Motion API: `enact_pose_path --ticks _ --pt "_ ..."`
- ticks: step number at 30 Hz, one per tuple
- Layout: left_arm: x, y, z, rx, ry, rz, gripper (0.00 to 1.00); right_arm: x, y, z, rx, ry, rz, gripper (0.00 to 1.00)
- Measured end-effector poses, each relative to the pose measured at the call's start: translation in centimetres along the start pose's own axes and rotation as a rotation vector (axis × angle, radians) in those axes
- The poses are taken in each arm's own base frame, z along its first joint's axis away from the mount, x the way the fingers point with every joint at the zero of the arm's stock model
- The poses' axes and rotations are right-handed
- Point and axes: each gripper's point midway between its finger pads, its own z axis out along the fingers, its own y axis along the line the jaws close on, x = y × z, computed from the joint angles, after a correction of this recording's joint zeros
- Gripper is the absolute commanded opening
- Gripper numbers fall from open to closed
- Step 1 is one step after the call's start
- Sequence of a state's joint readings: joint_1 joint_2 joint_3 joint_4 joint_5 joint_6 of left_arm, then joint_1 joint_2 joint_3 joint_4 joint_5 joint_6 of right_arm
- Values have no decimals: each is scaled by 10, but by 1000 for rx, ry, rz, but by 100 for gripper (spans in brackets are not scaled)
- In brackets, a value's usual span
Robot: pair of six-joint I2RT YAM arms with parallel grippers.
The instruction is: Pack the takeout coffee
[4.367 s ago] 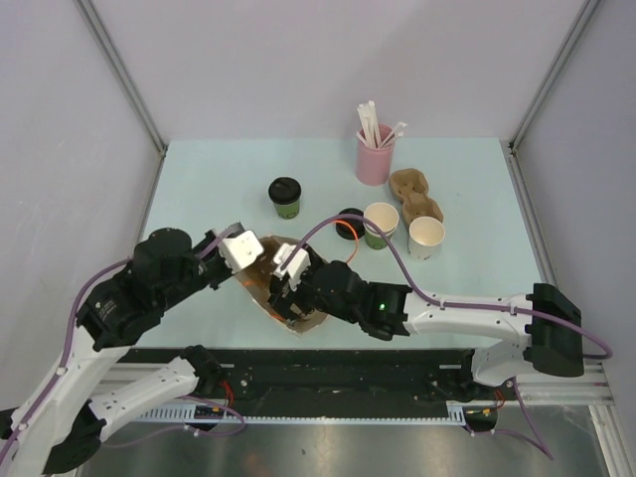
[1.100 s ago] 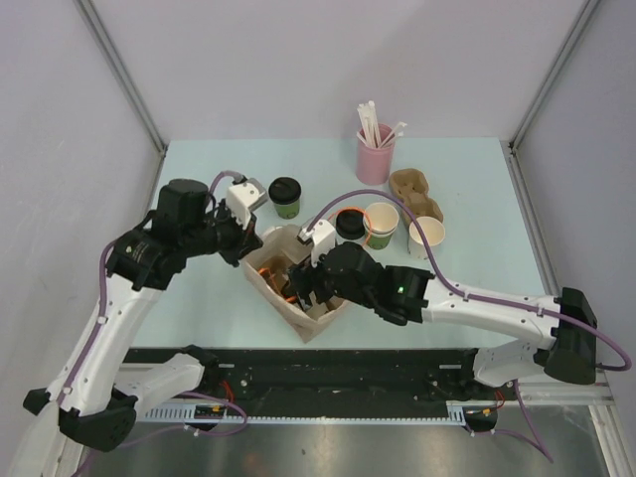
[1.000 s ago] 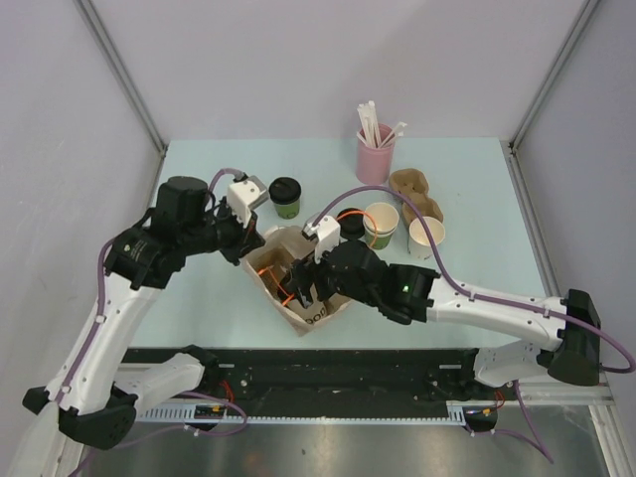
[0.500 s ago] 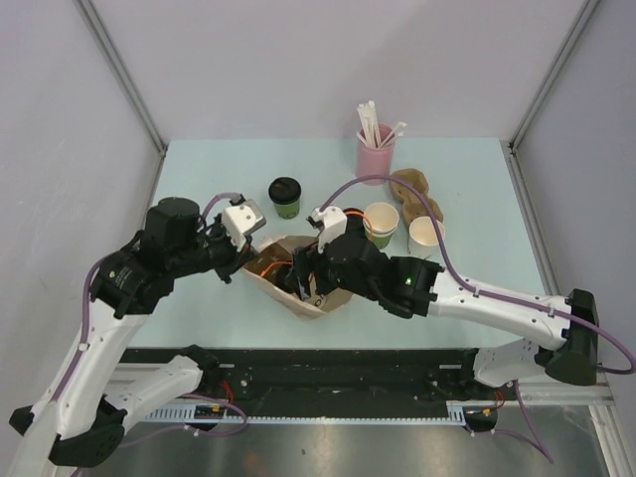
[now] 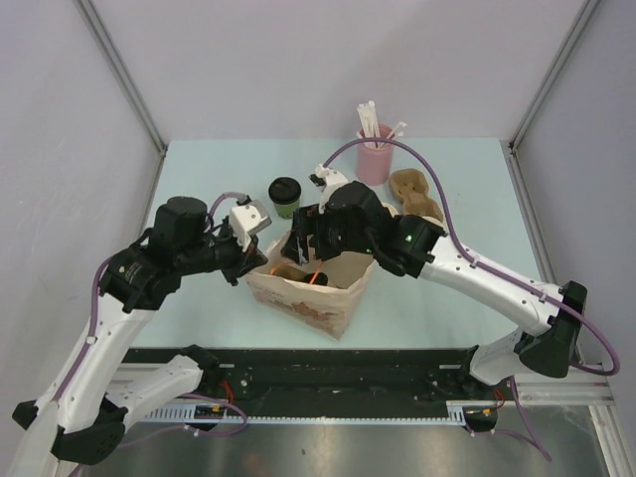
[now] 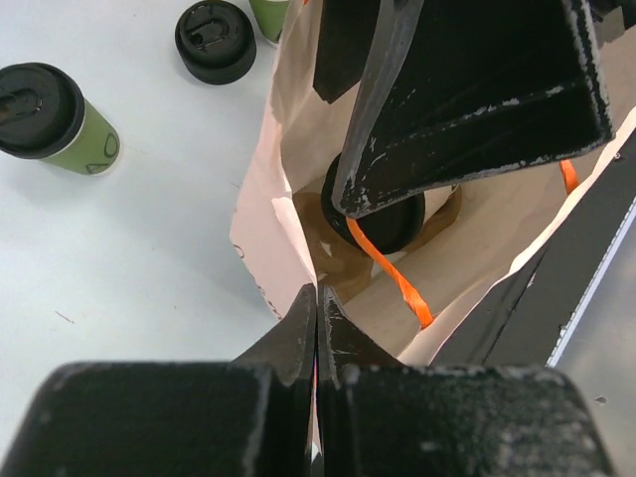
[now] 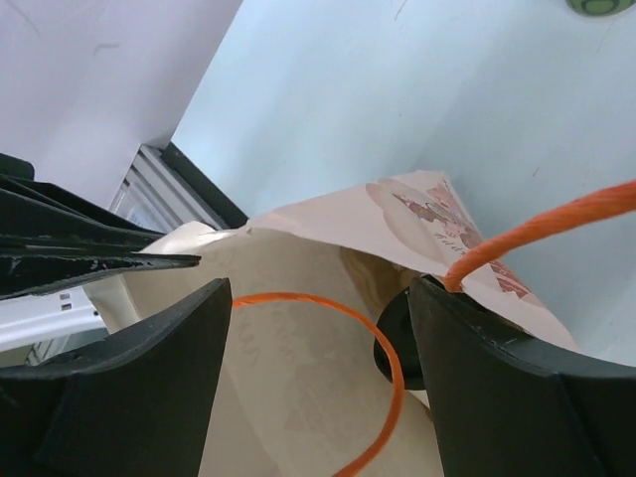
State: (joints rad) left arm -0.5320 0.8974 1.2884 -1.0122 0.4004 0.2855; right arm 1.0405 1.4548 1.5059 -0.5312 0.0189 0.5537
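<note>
A green takeout coffee cup [image 5: 285, 197] with a black lid stands on the table behind the brown paper bag [image 5: 316, 296]; the left wrist view shows this cup [image 6: 57, 116] too. Another black-lidded cup [image 6: 390, 217] sits at the bottom of the bag, its lid [image 7: 399, 344] just showing past my right finger. My left gripper [image 5: 257, 261] is shut on the bag's left rim [image 6: 286, 248]. My right gripper [image 5: 307, 246] is open inside the bag's mouth, fingers spread wide around nothing. Orange handles [image 7: 383, 358] loop across the opening.
A loose black lid [image 6: 216, 40] lies beside another green cup [image 6: 270, 12] at the left wrist view's top edge. A pink cup of straws [image 5: 374, 159] and a brown cardboard carrier [image 5: 416, 195] stand at the back right, behind my right arm.
The bag has gone from slumped and low to upright with a wider mouth. My right gripper lifted and shifted toward the far side; my left gripper kept its pinch on the rim.
</note>
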Motion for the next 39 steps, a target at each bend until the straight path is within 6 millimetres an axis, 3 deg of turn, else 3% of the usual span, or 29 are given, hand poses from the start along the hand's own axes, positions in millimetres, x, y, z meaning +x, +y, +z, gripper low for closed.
enact_pose_path --ticks 9,16,23,28,33,39 --pt "-2 2 -5 -41 -16 -48 0 13 0 -6 -62 140 12 77" --pt "-3 8 -13 -87 -32 -2 1 11 3 -2 -82 156 -32 75" --pt "-1 8 -16 -92 -48 50 0 -7 -10 -2 19 73 4 71" --pt "-3 10 -16 -99 -58 54 0 -22 -13 -14 49 8 -6 72" --pt "-2 18 -4 -104 -16 36 0 -5 -23 -27 49 22 -38 71" --pt "-12 43 13 -149 67 60 0 12 -29 -30 45 56 -30 71"
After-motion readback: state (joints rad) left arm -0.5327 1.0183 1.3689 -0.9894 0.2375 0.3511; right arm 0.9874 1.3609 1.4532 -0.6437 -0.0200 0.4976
